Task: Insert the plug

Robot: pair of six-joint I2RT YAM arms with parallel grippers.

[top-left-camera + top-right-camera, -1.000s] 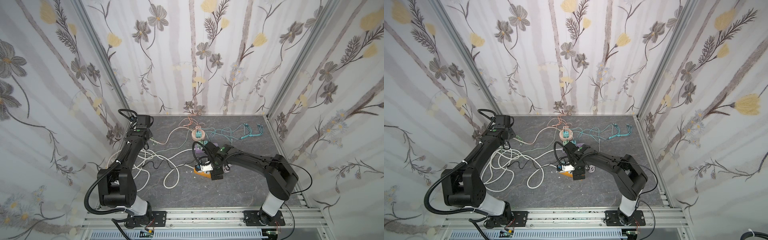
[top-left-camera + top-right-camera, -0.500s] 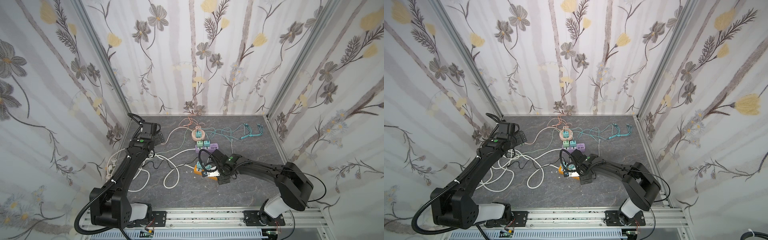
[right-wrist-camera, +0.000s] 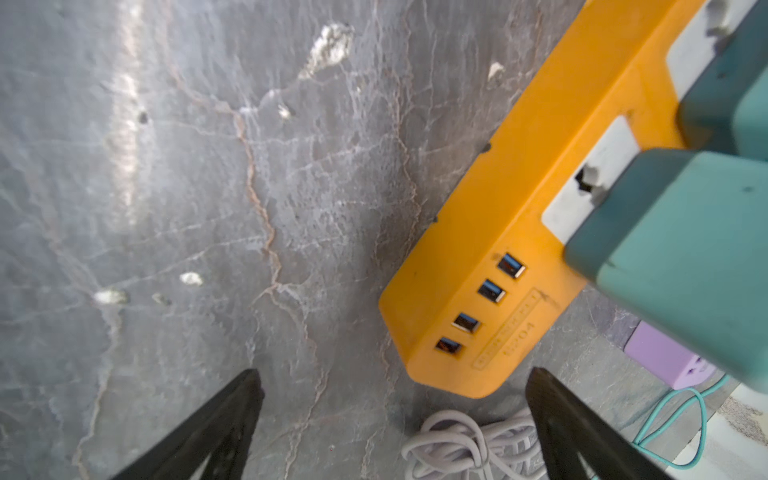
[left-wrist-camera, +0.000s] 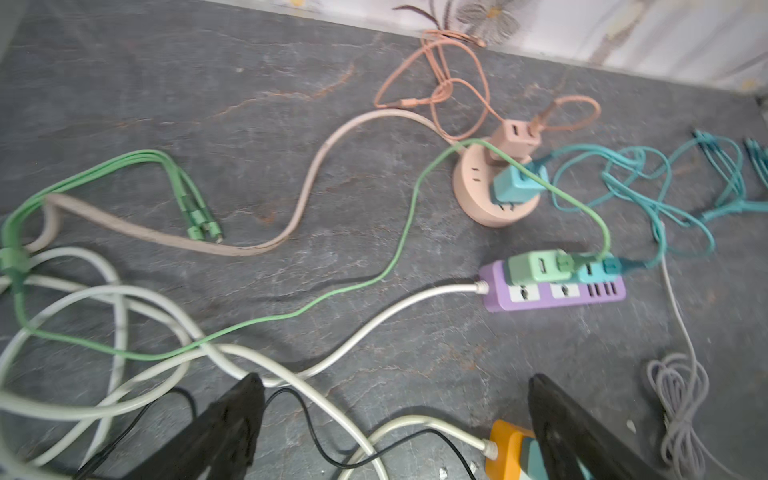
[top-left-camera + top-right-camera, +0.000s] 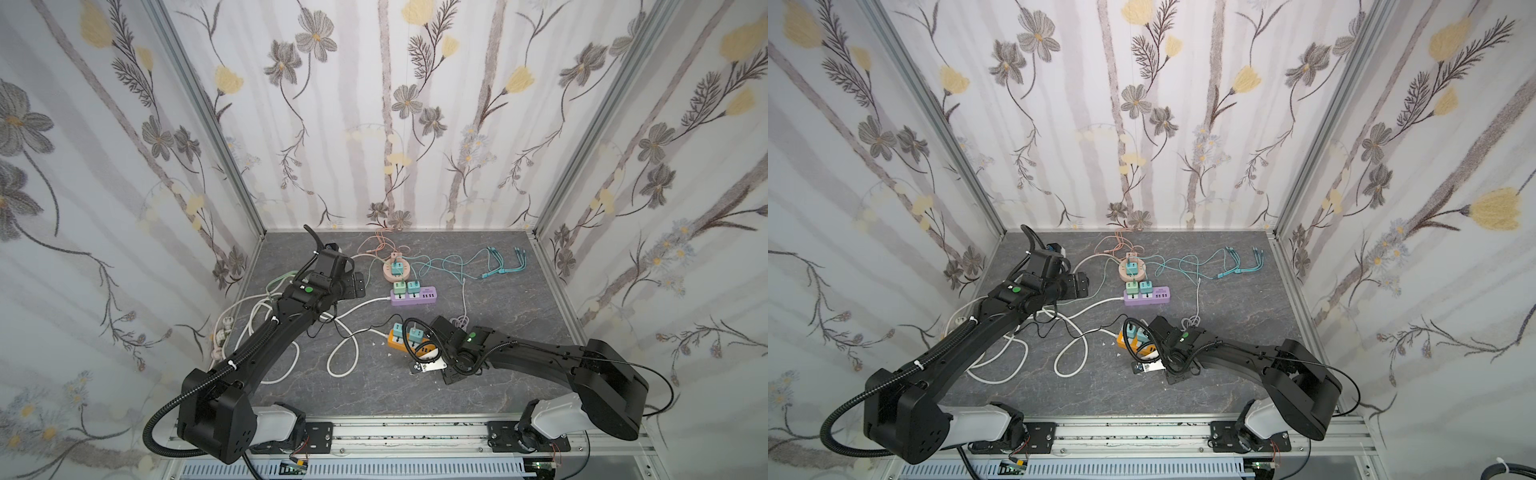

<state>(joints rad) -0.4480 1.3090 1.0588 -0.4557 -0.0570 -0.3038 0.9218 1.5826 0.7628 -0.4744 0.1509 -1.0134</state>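
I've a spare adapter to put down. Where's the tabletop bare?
Bare: grey stone tabletop right of the purple power strip, nearer than the teal cables, and the near strip along the metal rail. Crowded: white cables at left, orange power strip at centre.

Both the left hand (image 4: pixel 395 377) and right hand (image 3: pixel 395 374) gape empty.

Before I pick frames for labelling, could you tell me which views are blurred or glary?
Left wrist view: motion-smeared, green cable and purple power strip soft-edged. Right wrist view: the near teal plug out of focus, a glare streak on the table. Both top views: sharp, evenly lit.
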